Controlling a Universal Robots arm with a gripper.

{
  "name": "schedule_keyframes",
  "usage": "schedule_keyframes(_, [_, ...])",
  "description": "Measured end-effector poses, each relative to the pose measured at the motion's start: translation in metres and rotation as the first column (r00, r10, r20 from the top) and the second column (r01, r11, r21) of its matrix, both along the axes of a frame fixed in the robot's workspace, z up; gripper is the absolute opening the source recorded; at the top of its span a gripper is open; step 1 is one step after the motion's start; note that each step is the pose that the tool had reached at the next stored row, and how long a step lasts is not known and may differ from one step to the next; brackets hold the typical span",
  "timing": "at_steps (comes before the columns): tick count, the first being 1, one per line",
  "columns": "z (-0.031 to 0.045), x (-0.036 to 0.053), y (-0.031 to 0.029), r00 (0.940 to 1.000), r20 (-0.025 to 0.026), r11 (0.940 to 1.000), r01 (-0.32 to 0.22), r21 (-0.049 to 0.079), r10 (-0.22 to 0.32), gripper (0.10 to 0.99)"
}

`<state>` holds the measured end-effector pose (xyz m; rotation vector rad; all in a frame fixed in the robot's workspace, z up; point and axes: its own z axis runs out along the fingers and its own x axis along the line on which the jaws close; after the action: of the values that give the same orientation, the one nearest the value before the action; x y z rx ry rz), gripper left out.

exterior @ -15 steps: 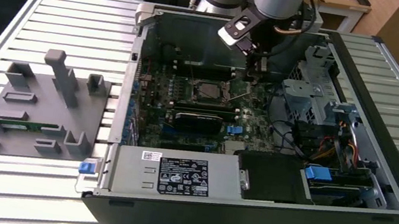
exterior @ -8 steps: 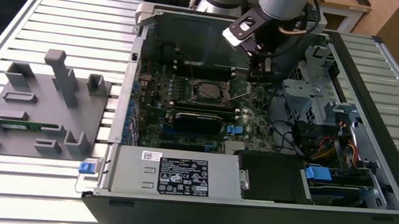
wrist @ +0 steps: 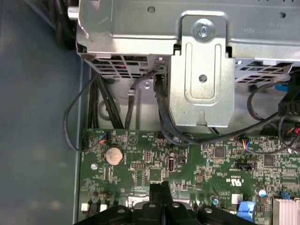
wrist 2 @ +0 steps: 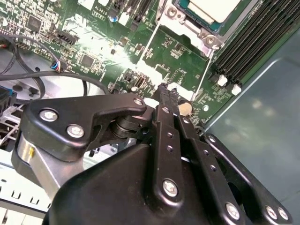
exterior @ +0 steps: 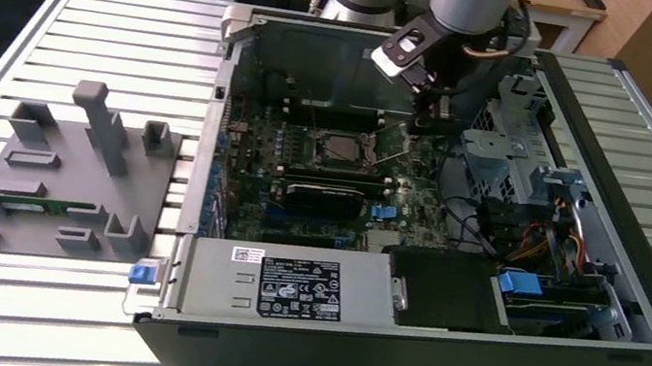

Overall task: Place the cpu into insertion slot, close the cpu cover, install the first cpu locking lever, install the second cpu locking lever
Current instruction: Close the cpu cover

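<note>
The cpu (wrist 2: 212,6) lies in the socket, its pale metal top showing inside the silvery cpu cover (wrist 2: 205,36), which lies flat around it. In the exterior view the socket (exterior: 338,149) sits mid-motherboard. Two thin wire locking levers run out from the socket, both on the same side, toward my gripper. My gripper (wrist 2: 165,90) hovers low over the green board between the levers' free ends, black fingers (wrist 2: 161,123) pressed together and nothing seen between them. In the exterior view my gripper (exterior: 430,121) is just off the socket toward that view's right.
A metal drive cage (wrist: 201,70) with black cables (wrist: 161,117) stands beside the gripper. A coin battery (wrist: 113,155) sits on the board. The case wall (wrist 2: 262,122) is close. A power supply (exterior: 283,286) fills the near corner, and a grey fixture (exterior: 71,177) lies outside the case.
</note>
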<state>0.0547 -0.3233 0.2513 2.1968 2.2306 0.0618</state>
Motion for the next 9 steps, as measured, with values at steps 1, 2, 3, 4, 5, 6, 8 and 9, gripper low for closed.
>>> schedule_keyframes(1, [-0.0001,0.0009,0.0,1.0,-0.0001,1.0,0.0,0.0,0.0,0.106])
schedule_keyframes(2, [-0.0001,0.0016,0.0001,1.0,-0.0001,1.0,0.0,0.0,0.0,0.106])
schedule_keyframes(3, [-0.0001,0.0023,0.0001,1.0,-0.0001,1.0,0.0,-0.001,0.0,0.106])
schedule_keyframes(4, [-0.0002,0.0032,0.0003,1.0,-0.0001,1.0,0.0,-0.001,0.0,0.106])
schedule_keyframes(5, [-0.0002,0.0041,0.0004,1.0,-0.0001,1.0,0.0,0.0,0.0,0.106])
schedule_keyframes(6, [-0.0002,0.0049,0.0006,1.0,-0.0001,1.0,0.0,0.0,0.0,0.106])
schedule_keyframes(8, [-0.0004,0.0064,0.0011,1.0,0.0,1.0,0.0,0.0,0.0,0.106])
schedule_keyframes(9, [-0.0004,0.0072,0.0015,1.0,0.0,1.0,0.0,0.0,0.0,0.106])
